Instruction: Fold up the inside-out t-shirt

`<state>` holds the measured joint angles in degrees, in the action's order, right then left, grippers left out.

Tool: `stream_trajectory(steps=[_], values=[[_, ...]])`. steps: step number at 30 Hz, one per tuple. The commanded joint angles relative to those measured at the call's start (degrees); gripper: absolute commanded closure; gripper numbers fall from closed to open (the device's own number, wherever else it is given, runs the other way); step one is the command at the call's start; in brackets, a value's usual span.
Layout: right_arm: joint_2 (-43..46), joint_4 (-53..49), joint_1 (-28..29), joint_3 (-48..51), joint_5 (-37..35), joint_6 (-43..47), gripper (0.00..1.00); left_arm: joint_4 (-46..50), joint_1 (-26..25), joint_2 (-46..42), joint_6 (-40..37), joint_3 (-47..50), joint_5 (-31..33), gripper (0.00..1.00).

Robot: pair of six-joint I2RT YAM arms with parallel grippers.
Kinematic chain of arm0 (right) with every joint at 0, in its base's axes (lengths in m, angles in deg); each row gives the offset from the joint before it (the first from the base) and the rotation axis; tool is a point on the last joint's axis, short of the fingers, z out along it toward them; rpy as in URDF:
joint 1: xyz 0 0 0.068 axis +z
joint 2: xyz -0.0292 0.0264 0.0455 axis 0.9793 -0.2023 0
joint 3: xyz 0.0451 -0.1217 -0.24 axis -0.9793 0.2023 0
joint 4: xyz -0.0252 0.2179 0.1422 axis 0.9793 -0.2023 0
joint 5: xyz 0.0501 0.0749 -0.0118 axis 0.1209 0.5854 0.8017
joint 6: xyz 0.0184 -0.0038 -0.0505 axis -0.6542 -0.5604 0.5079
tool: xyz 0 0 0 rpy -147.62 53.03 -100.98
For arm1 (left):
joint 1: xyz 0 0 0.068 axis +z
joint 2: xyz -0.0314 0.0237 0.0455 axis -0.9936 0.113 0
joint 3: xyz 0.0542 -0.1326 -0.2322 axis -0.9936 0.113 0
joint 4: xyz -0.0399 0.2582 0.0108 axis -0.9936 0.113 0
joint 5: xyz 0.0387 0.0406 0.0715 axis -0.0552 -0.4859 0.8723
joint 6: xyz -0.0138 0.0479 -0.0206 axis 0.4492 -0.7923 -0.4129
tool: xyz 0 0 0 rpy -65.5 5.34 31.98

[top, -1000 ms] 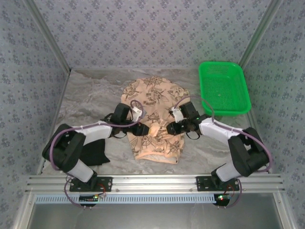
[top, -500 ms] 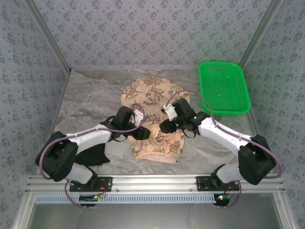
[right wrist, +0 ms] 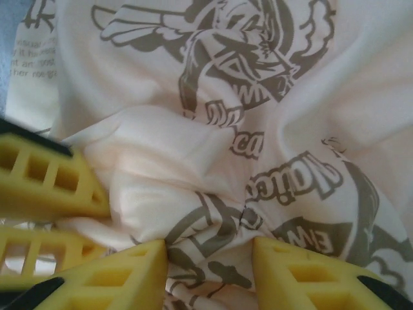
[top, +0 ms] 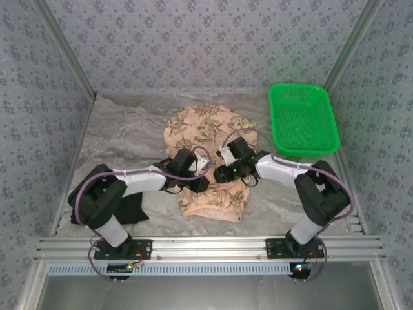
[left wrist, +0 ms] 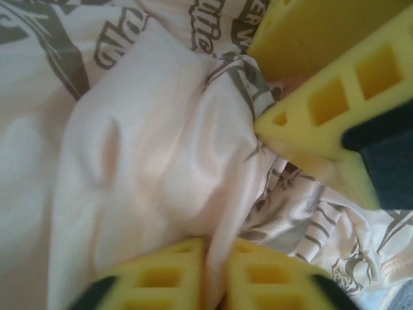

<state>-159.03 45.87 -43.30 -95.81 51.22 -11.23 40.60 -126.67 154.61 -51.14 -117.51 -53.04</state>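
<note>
Folding barely begun: inside-out t-shirt crumpled.
Cloth toward 6 o'clock is pinched tight by the left gripper; a ridge is straddled by the half-parted right gripper.

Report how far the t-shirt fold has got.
Done: nothing tidy yet; the t-shirt lies crumpled. In hand: left end effector pinches a paler fabric ridge, right end effector straddles it, jaws apart. Remaining: flattening and all folds.

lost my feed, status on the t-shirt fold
Left gripper shut on a pinch of t-shirt. Right gripper open, straddling a bunch beside it. Black garment off to the side.
</note>
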Motion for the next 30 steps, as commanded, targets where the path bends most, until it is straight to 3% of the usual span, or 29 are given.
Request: stream_trajectory(steps=[1, 4, 5, 8, 11, 14, 17, 19, 21, 23, 30], values=[[-1.6, 1.5, 0.0, -1.4, 2.2, -1.1, 0.58, -4.9, 2.6, -2.4, 1.7, -0.1, -5.6, 1.0], [-2.3, 1.6, 0.3, -1.3, 2.2, -1.1, 0.57, -10.5, 4.8, -6.0, 3.4, 2.9, -11.5, 1.0], [-2.2, 1.6, 0.3, -1.3, 2.0, -1.1, 0.6, -11.4, 5.3, -6.8, 3.4, 3.5, -12.7, 1.0], [0.2, 3.0, -0.5, 0.4, 4.1, -0.8, 0.88, -11.8, 6.1, -8.1, 3.2, 4.3, -16.2, 1.0], [5.2, 5.3, -3.0, 3.6, 11.6, 0.8, 0.94, -16.0, 6.8, -8.5, 5.1, 6.7, -18.6, 1.0], [7.9, 5.4, -6.9, 7.6, 11.2, 0.1, 0.95, -20.6, 7.3, -7.3, 5.9, 10.1, -17.6, 1.0], [5.6, 3.1, -10.5, 9.4, 10.2, -1.8, 0.87, -17.4, 7.4, -3.2, 4.6, 10.0, -14.7, 0.85], [4.0, 3.2, -10.1, 9.8, 10.0, -1.4, 0.78, -17.1, 7.4, -0.8, 4.6, 10.0, -13.6, 0.81], [3.7, 2.9, -7.1, 9.4, 7.2, 1.6, 0.75, -17.7, 7.3, 0.5, 5.8, 9.9, -13.4, 0.67], [4.8, 1.2, -2.5, 8.2, 3.0, 5.3, 0.68, -15.5, 7.3, 0.3, 6.9, 7.5, -17.2, 0.6], [12.9, 2.4, -0.4, 8.1, -0.2, 9.2, 0.54, 1.9, 3.6, -3.8, -6.2, -2.1, -10.3, 0.52]])
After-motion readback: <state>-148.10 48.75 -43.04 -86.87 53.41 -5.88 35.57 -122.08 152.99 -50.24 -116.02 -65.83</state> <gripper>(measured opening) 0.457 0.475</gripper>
